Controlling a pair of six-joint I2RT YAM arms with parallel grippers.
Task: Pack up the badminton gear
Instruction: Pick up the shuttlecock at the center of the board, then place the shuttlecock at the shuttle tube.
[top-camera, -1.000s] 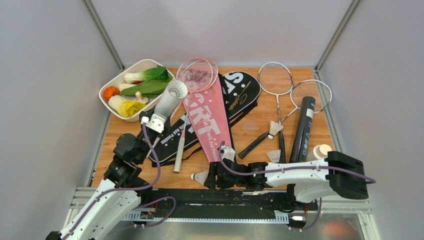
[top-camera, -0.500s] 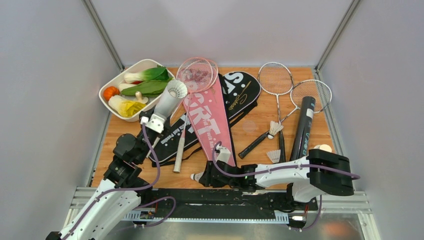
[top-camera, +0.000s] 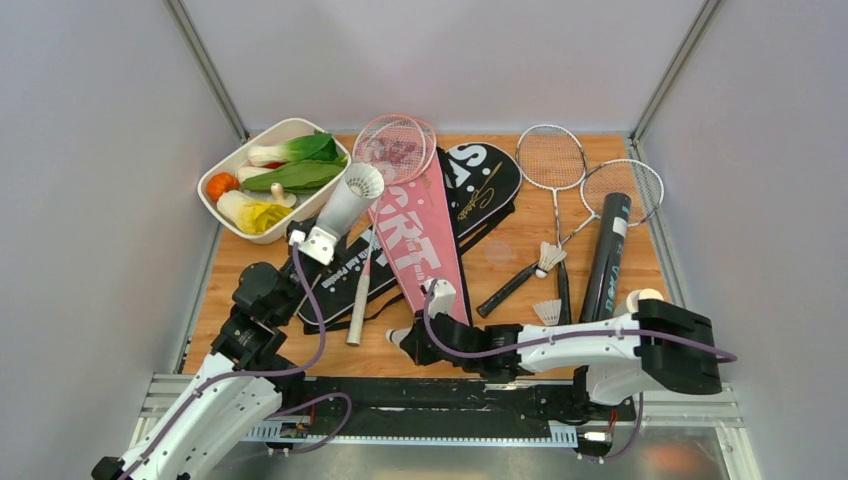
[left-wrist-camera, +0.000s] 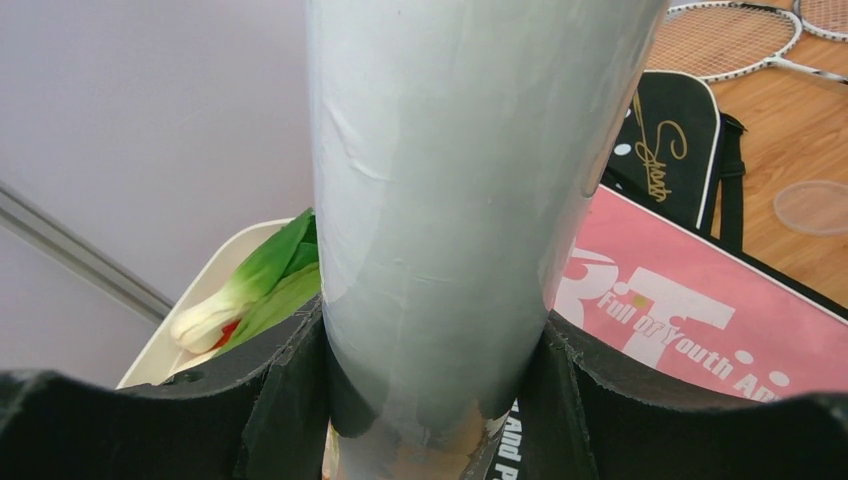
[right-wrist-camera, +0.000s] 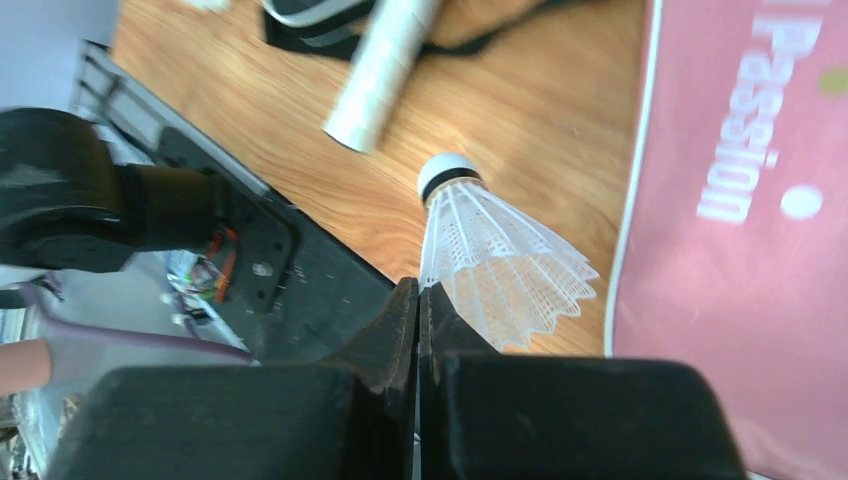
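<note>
My left gripper (top-camera: 318, 243) is shut on the lower end of a white tube (top-camera: 345, 205) and holds it tilted, its open mouth up beside the dish. In the left wrist view the tube (left-wrist-camera: 450, 190) fills the gap between both pads. At the table's near edge my right gripper (top-camera: 408, 340) is shut, pinching the skirt rim of a white shuttlecock (right-wrist-camera: 495, 255) whose cork points away from the fingers. The pink cover (top-camera: 415, 240) lies just right of it. A black tube (top-camera: 606, 255) and two more shuttlecocks (top-camera: 549, 257) lie at the right.
The white dish of vegetables (top-camera: 225, 170) stands at the back left. A pink racket (top-camera: 393, 145) rests on the black cover (top-camera: 480, 180). Two silver rackets (top-camera: 551, 157) lie at the back right. A small bottle (top-camera: 640, 300) stands by the right arm.
My right gripper has slid left along the near edge and shut on the shuttlecock. The left gripper has shifted the white tube slightly to the right.
</note>
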